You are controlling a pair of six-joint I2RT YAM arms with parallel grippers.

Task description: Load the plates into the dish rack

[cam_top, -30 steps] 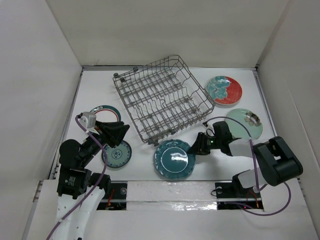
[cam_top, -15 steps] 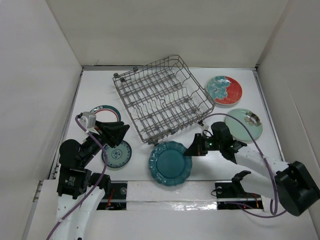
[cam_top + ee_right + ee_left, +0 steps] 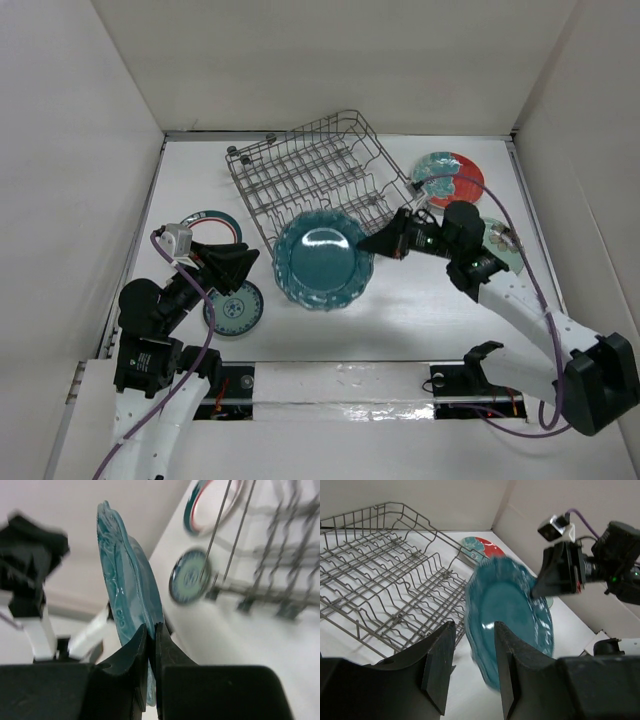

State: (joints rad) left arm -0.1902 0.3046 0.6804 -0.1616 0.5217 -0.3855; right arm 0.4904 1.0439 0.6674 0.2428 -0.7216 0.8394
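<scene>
The right claw (image 3: pixel 374 243) clamps the rim of the dark teal plate (image 3: pixel 320 262), held on edge at the near side of the dish rack (image 3: pixel 318 178); its wrist camera shows both fingers (image 3: pixel 125 660) tight on the rim. The left claw (image 3: pixel 250 262) hangs half open, empty, near a small teal plate (image 3: pixel 232 308) on the white desk (image 3: pixel 420 320), white walls (image 3: pixel 330 60) around.

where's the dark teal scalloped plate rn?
Top view, centre: the dark teal scalloped plate is held tilted by the right gripper, pinched at its right rim, over the near edge of the dish rack.
</scene>
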